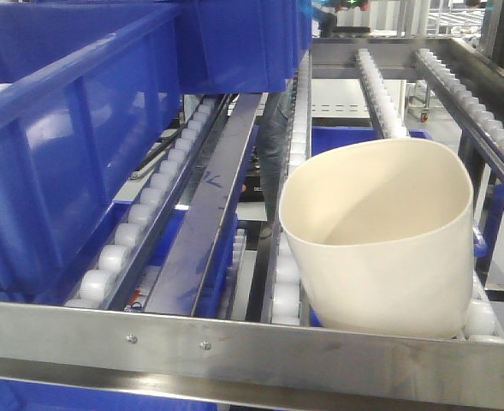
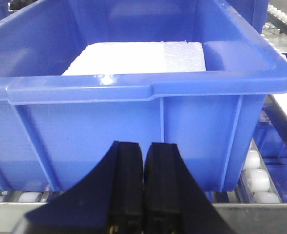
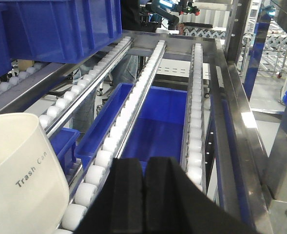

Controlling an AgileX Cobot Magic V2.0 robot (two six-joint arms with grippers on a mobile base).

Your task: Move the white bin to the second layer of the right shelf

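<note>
The white bin (image 1: 388, 235) stands on the roller lanes of the right shelf second layer (image 1: 380, 94), just behind the steel front bar (image 1: 252, 342); its mouth tilts toward the camera. In the right wrist view it shows at the lower left (image 3: 16, 170), marked "Trash". My right gripper (image 3: 144, 168) is shut and empty, to the right of the bin, over the rollers (image 3: 102, 158). My left gripper (image 2: 143, 151) is shut and empty, close in front of a blue crate (image 2: 133, 112).
Large blue crates (image 1: 72, 128) fill the left lanes of the rack. The crate in the left wrist view holds a white foam block (image 2: 138, 58). A lower blue crate (image 3: 158, 126) lies under the right lanes. Steel posts (image 3: 284, 146) stand at right.
</note>
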